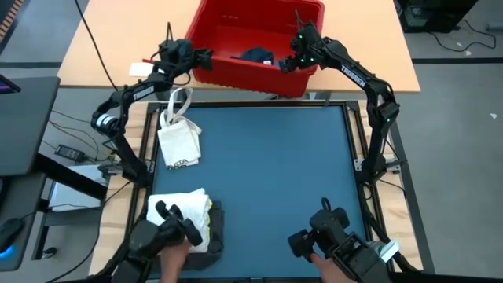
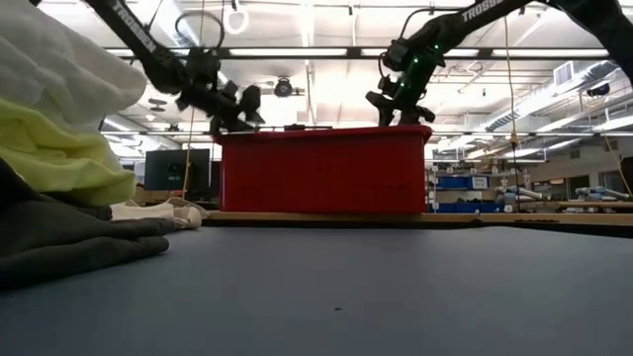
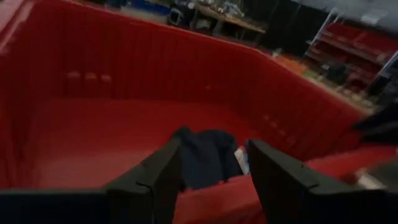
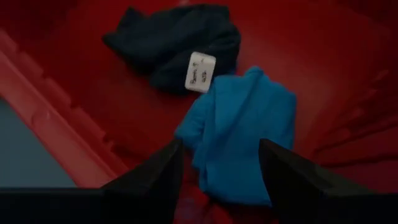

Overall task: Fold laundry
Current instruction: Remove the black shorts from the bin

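Observation:
The red basket stands beyond the blue mat's far edge. A dark navy garment with a white label lies crumpled on the basket's floor, with a small blue piece beside it. My right gripper hangs open over the blue piece, inside the basket's right end. My left gripper is open at the basket's left rim, facing the navy garment. On the mat's near left corner a white cloth rests on a yellow T-shirt, which lies on a dark grey garment.
A small white bag with strap handles lies on the mat's far left part. Two more dark arm heads show at the mat's near edge, with a person's hands by them. The middle and right of the blue mat are bare.

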